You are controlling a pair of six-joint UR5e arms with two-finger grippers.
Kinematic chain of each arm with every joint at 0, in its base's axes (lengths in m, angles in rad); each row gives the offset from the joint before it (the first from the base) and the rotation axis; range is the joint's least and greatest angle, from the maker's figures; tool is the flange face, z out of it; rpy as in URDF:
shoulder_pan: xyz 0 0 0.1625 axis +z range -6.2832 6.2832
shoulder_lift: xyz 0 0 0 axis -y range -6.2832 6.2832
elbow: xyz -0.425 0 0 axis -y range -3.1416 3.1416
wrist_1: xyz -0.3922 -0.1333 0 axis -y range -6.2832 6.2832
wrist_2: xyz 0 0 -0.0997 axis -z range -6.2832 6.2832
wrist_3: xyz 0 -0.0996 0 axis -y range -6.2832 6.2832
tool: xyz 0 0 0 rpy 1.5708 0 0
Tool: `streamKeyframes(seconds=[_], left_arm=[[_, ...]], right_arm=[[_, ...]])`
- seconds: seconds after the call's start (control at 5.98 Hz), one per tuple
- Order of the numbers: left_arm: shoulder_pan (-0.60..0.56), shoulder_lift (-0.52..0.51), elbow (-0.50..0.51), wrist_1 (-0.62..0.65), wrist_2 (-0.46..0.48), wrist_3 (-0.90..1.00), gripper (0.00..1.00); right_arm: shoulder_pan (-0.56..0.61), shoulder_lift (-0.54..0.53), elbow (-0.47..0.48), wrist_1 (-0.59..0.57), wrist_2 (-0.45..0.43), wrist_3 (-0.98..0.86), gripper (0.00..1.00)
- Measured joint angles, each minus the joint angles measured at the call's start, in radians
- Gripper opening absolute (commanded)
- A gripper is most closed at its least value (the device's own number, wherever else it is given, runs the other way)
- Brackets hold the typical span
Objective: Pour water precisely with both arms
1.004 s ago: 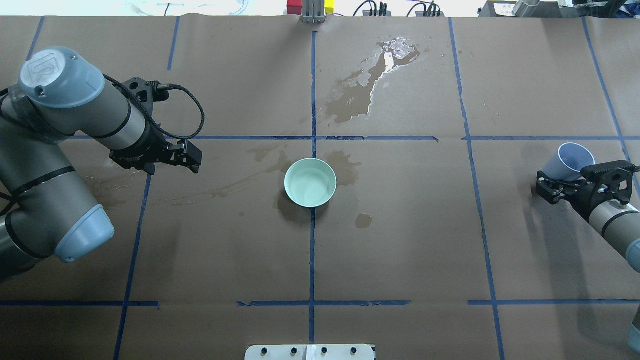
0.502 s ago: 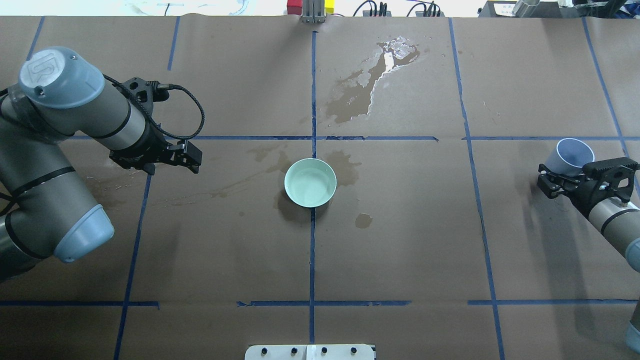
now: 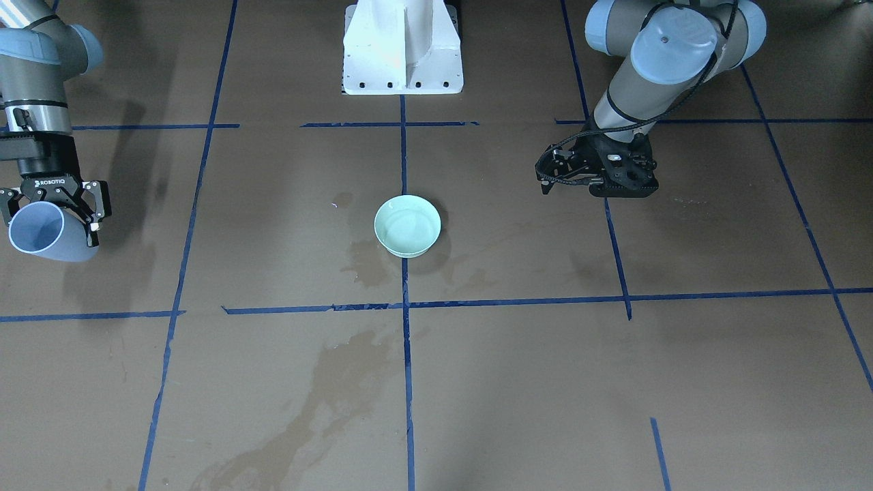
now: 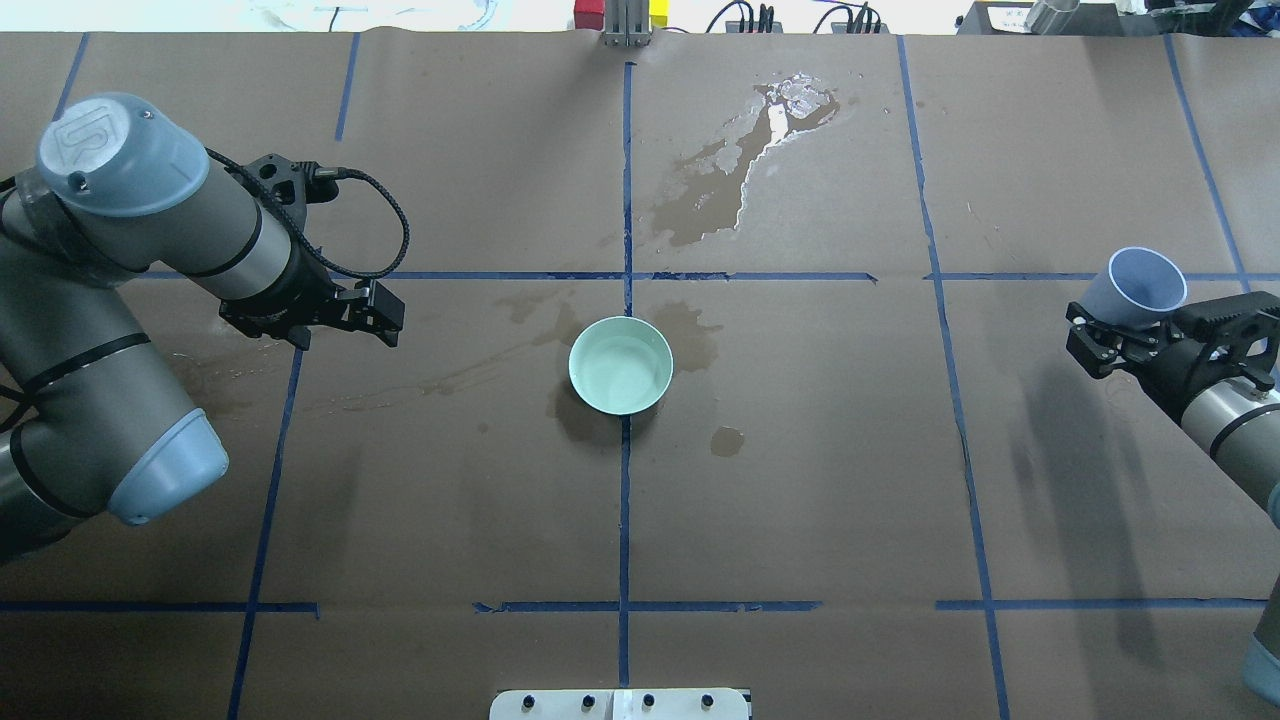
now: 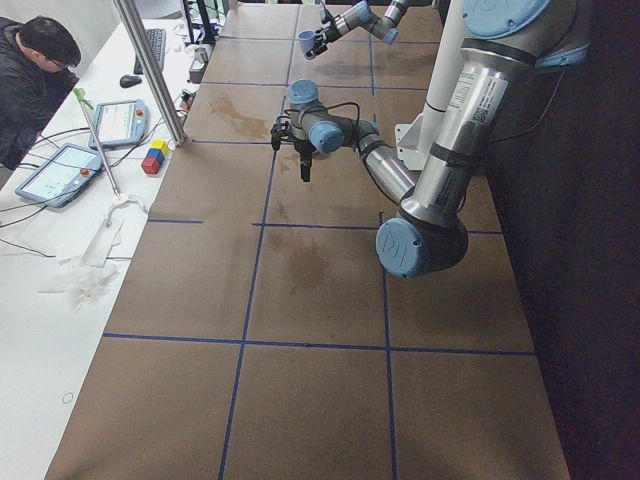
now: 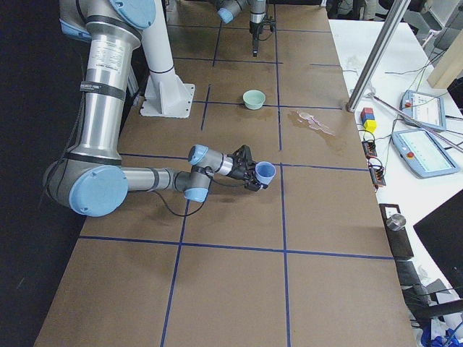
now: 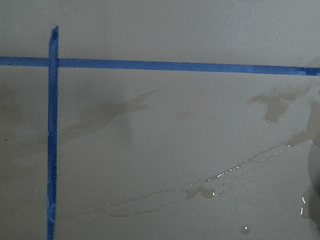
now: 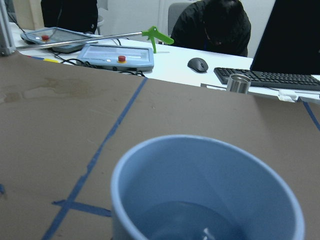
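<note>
My right gripper (image 4: 1120, 325) is shut on a pale blue cup (image 4: 1138, 288) at the table's right side and holds it above the surface, mouth tilted up. The right wrist view shows a little water in the cup (image 8: 205, 200). The gripper (image 3: 51, 217) and the cup (image 3: 42, 235) also show at the left of the front-facing view. A mint-green bowl (image 4: 620, 365) with some water in it stands at the table's centre. My left gripper (image 4: 386, 316) hangs left of the bowl, well apart from it. Its jaws look open and empty.
A wide water spill (image 4: 740, 165) lies beyond the bowl. Damp stains surround the bowl, with a small puddle (image 4: 727, 440) in front. The white pedestal base (image 3: 402, 51) stands at the robot's edge. An operators' desk with tablets (image 6: 419, 148) and a keyboard (image 8: 270, 78) borders the far side.
My right gripper has moved the blue cup up and a little toward the table's centre. The left arm and the bowl have not moved.
</note>
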Motion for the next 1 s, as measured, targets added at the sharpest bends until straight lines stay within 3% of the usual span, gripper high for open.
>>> streamKeyframes(seconds=[0.67,1.0], left_arm=[[0.001,-0.005,0.000,0.000,0.001,0.000,1.00],[0.001,-0.007,0.000,0.001,0.001,-0.001,1.00]], right_arm=[[0.022,0.012,0.118,-0.014,0.029,-0.229,0.00],[0.014,0.094,0.158,-0.115,0.049,-0.252,0.00]])
